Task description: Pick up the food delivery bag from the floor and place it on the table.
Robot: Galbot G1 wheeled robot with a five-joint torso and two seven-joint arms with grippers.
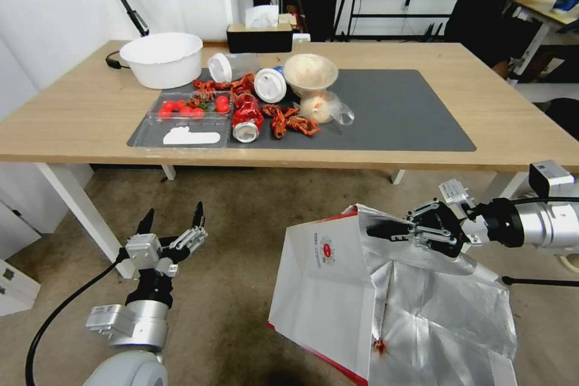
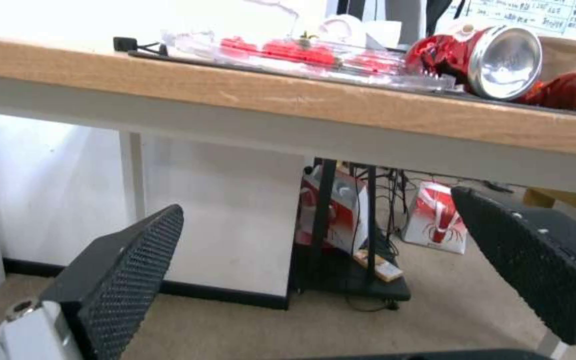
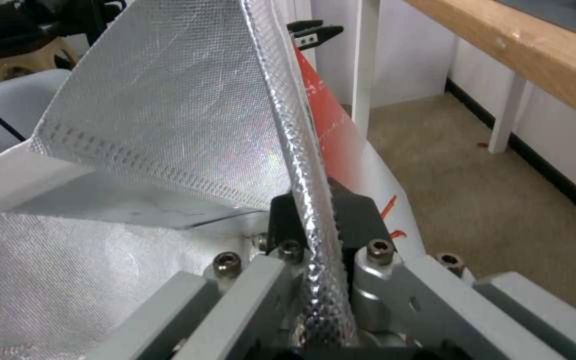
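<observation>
Beige carpet, stained and worn, covers the floor [image 1: 241,241] in front of the table [image 1: 72,120], a long light-wood top on white legs with a dark grey mat [image 1: 398,108] laid across it. On and around the mat sit a white bowl [image 1: 161,59], a clear tray of red fruit [image 1: 190,107], a crushed red can [image 1: 246,122] lying on its side, crayfish [image 1: 294,123] and a black tissue box [image 1: 259,36].

From the head view, the bag [image 1: 329,289] hangs off the floor at the robot's right, below the table's near edge, tilted, with its white face and small round red logo turned up and its silver foil lining spilling open to the right. The right gripper [image 1: 392,230] reaches in from the right and is clamped on the bag's upper foil rim.

The right wrist view shows that grip close: the bag's rolled foil edge [image 3: 308,200] runs straight between the closed black fingers [image 3: 358,220], with the red side panel beyond it.

The left gripper [image 1: 174,220] hovers above bare carpet at the robot's left, near a table leg, fingers spread and holding nothing. Its wrist view looks under the table's edge, past both spread pads [image 2: 125,270], to the can's silver end [image 2: 501,62] above and a red-and-white bag [image 2: 438,217] standing on the floor behind.
</observation>
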